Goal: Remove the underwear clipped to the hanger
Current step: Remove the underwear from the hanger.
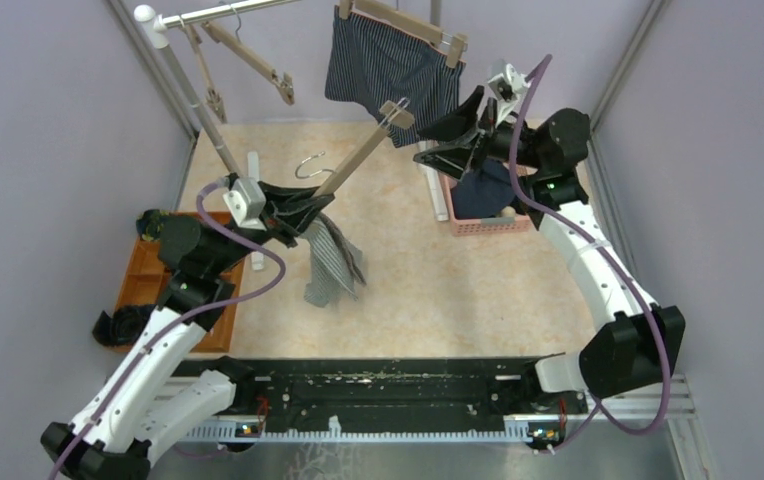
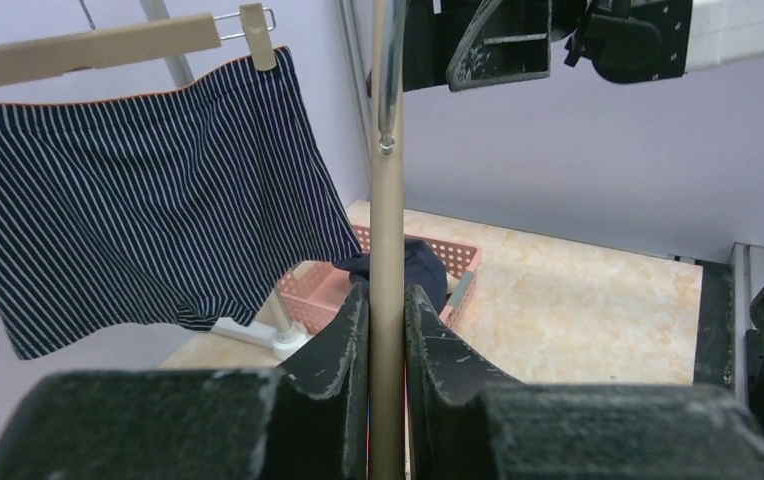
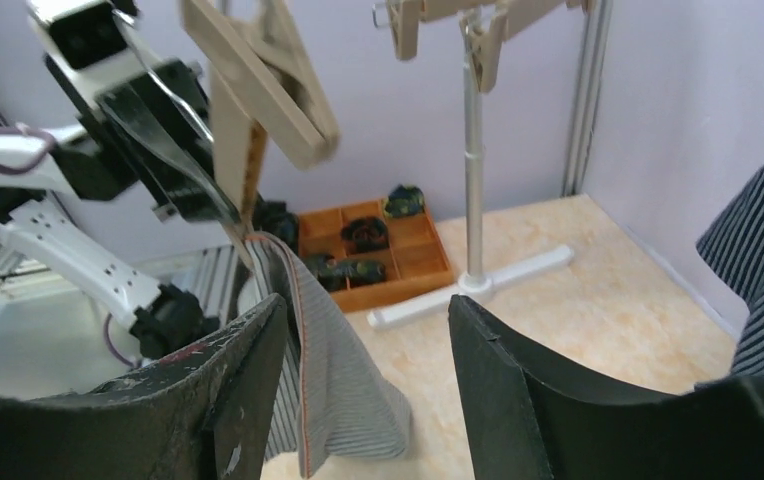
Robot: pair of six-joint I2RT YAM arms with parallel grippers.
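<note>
Jaws of the left gripper (image 1: 303,210) are closed on a tilted wooden hanger (image 1: 363,155) in the overhead view. The grey-white striped underwear (image 1: 333,262) dangles from that hanger's lower end, just beside the gripper, its hem low over the surface (image 1: 438,300). The right gripper (image 1: 428,145) sits near the hanger's upper clip with its jaws parted, holding nothing. Behind it the dark-blue pinstriped underwear (image 1: 388,70) hangs clipped to a second hanger (image 1: 398,20) up at the rail, and a navy garment (image 1: 485,188) lies in the pink basket (image 1: 483,228). An orange tray (image 1: 143,275) with dark bundles sits at the left. From the left wrist, the fingers (image 2: 353,340) pinch the hanger's bar from both sides. The pinstriped pair hangs flat at upper left, a wooden clip biting one waistband corner. From the right wrist, the two fingers (image 3: 248,390) stand wide apart around empty air. A wooden clip (image 3: 278,95) looms above them, and the striped pair hangs limp beyond the left finger.
</note>
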